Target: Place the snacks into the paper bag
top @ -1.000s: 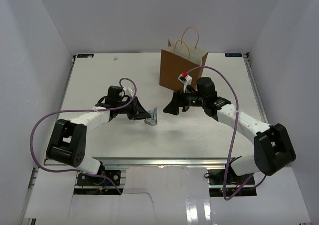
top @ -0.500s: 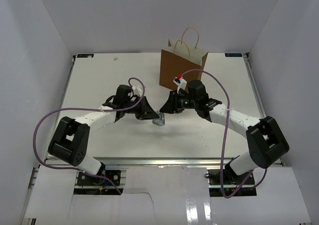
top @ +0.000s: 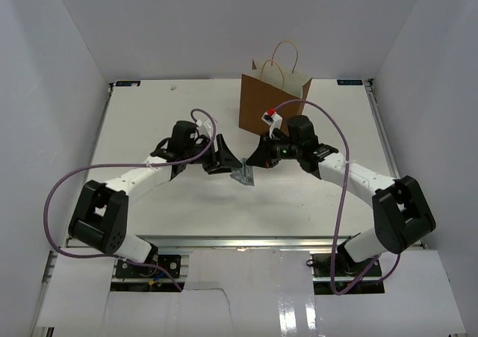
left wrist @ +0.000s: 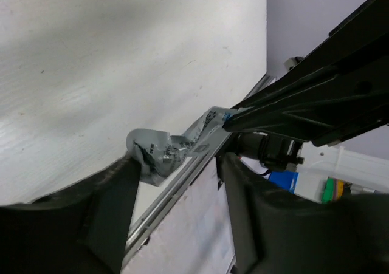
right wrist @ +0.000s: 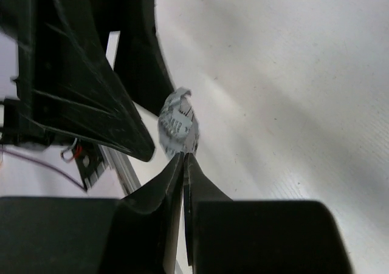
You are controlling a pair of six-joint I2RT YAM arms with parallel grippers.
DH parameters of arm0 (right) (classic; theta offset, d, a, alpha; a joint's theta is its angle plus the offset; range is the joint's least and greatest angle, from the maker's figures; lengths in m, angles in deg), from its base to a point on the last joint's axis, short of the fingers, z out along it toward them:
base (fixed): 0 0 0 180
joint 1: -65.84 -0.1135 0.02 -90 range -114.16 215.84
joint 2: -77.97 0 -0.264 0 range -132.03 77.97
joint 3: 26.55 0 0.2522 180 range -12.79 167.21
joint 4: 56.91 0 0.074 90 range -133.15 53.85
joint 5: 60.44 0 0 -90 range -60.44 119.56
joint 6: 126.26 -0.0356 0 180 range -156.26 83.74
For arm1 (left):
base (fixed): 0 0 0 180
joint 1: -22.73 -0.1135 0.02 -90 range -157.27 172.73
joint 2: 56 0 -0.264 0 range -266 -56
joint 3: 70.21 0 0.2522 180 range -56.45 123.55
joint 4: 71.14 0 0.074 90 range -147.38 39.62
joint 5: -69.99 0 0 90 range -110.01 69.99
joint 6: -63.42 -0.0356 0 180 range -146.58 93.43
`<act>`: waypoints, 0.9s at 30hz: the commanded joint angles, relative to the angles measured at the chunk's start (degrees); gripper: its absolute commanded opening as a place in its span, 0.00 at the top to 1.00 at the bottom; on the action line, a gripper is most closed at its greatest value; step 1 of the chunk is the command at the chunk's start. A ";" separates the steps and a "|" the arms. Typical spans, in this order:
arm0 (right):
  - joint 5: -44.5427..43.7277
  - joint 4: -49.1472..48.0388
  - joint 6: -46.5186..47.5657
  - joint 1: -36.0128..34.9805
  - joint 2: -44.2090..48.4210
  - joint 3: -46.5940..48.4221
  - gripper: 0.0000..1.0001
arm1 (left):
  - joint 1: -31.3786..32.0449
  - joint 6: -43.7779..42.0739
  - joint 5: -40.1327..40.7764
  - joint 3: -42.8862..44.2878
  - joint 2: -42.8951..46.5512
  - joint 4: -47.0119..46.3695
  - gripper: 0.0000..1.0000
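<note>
One silver-grey snack packet (top: pixel 243 175) hangs above the table's middle, between the two arms. My right gripper (top: pixel 252 163) is shut on its edge; in the right wrist view the shut jaws (right wrist: pixel 183 155) pinch the packet (right wrist: pixel 178 127) at its lower rim. My left gripper (top: pixel 226 158) is open beside it. In the left wrist view the packet (left wrist: pixel 159 150) rests against one left finger (left wrist: pixel 115 189), and the left gripper (left wrist: pixel 181 163) has a wide gap between its jaws. The brown paper bag (top: pixel 269 105) stands upright behind the right gripper. I see no other snacks.
White walls close in the table (top: pixel 149 120) on three sides. The metal rail of the table's front edge (top: pixel 239 240) runs just above the arms' bases. Purple cables (top: pixel 67 184) loop beside each arm.
The right gripper came in from the right and shut on the packet. The left gripper, which held it, opened. The packet moved right and slightly toward the bag.
</note>
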State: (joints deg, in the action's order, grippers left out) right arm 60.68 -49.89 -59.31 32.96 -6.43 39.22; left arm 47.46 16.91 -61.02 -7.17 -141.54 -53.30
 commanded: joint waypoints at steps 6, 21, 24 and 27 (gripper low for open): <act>18.72 6.55 27.50 4.49 6.96 8.89 0.92 | 0.05 -10.17 9.72 6.62 14.25 5.48 0.18; 5.29 -2.22 35.00 22.60 11.90 33.85 0.92 | -0.21 -12.72 21.77 0.39 29.72 12.71 0.12; 4.22 -4.68 34.04 23.04 8.13 35.96 0.92 | -0.30 -12.37 22.03 -0.58 31.04 12.97 0.12; 5.35 -1.46 31.84 23.83 3.39 41.65 0.92 | -0.30 -11.93 21.59 -0.85 31.83 13.06 0.12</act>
State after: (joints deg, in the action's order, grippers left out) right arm 66.99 -51.73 -24.91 55.98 1.77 75.79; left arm 47.33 4.76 -40.13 -7.72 -111.79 -40.56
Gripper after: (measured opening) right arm 0.078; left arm 0.870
